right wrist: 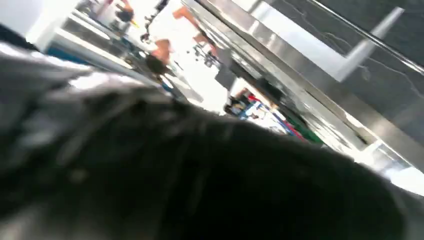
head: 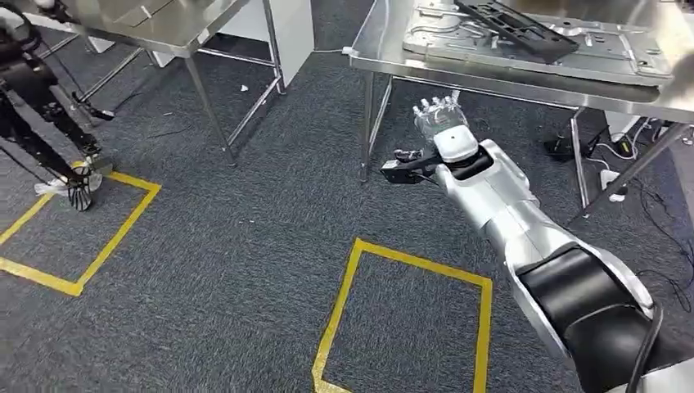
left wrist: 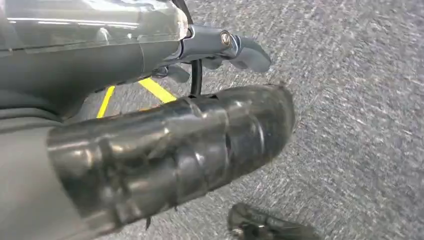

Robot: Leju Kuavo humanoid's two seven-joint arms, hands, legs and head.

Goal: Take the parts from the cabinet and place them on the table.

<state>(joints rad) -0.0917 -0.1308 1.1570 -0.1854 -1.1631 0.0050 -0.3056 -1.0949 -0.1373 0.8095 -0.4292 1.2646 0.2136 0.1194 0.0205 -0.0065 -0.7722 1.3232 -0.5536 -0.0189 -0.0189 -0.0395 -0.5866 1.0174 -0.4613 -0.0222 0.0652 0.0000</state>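
Carpet (left wrist: 360,100) under left hand (left wrist: 170,150); right hand (head: 442,123) below table (head: 491,82).

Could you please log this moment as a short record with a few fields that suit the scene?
right robot hand: raised in front of the steel table's edge, nothing visibly held
left robot hand: hanging over grey carpet, grasp unclear
steel table: carries a flat metal panel with a black part lying on it
floor: yellow tape square on carpet

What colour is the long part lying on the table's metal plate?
Black long part, clearest in the head view.
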